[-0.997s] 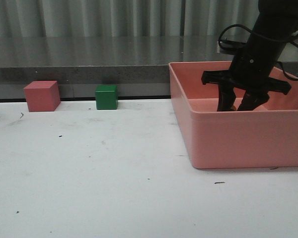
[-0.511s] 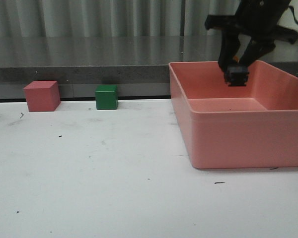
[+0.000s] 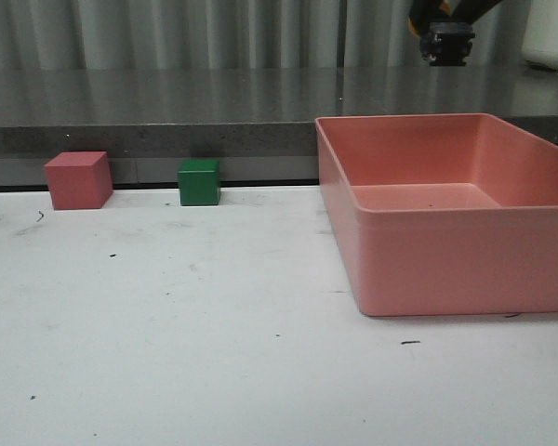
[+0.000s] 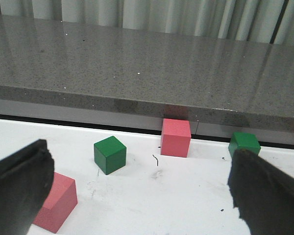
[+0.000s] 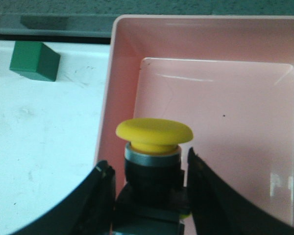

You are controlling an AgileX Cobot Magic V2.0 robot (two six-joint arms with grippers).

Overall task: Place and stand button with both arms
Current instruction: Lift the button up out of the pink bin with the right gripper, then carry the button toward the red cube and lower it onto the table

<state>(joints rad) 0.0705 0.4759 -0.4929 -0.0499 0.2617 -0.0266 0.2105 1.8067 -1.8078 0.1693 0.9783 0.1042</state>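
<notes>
Right gripper (image 5: 149,196) is clamped on the button (image 5: 154,152), fingers pressed to either side of its dark body, yellow cap clear of them, high above the pink bin (image 3: 428,251). Left gripper (image 4: 137,191) hangs with its jaws spread wide over the white table (image 3: 167,344), near red and green cubes (image 4: 109,154).

A white table (image 3: 167,353), scuffed with small dark marks, runs up to a raised grey speckled stone ledge (image 3: 167,107). Behind the ledge hang pale, pleated curtains (image 3: 195,32), their folds dimly mirrored in its polished top.
</notes>
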